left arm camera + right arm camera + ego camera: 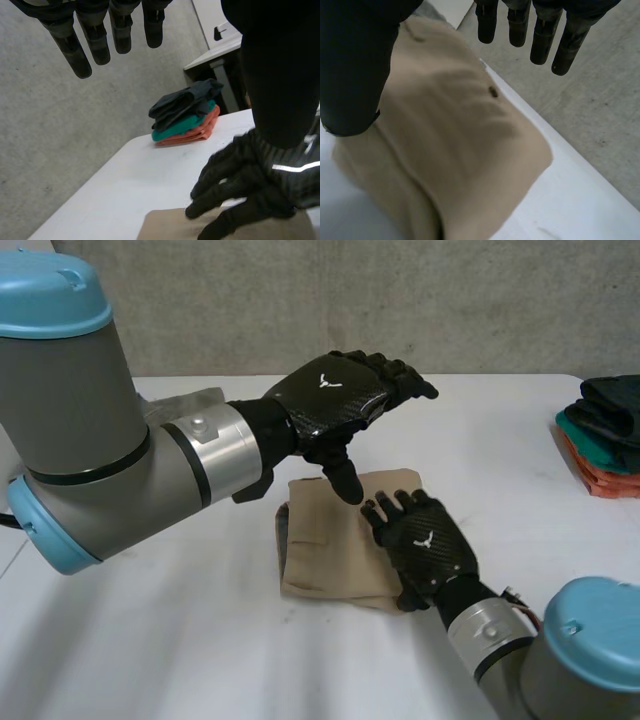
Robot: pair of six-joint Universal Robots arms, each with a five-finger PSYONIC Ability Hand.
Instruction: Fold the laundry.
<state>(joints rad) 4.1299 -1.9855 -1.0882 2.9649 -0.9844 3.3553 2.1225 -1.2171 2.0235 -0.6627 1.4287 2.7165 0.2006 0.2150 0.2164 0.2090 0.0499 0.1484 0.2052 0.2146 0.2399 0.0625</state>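
Pressing: left robot hand [335, 395] hovers straight-fingered; slide your flat right robot hand [428, 540] evenly across the tan garment [320, 540].

A folded cloth [325, 550] lies near the middle of the tabletop [150, 660]. The right robot hand [425, 540] hovers just above the cloth's right side, toward its near edge. The left robot hand [335, 400] hangs above the cloth's far edge, thumb down, just beside the right robot hand. A stack of clothes [605, 435] sits well apart at the tabletop's right edge, farther back
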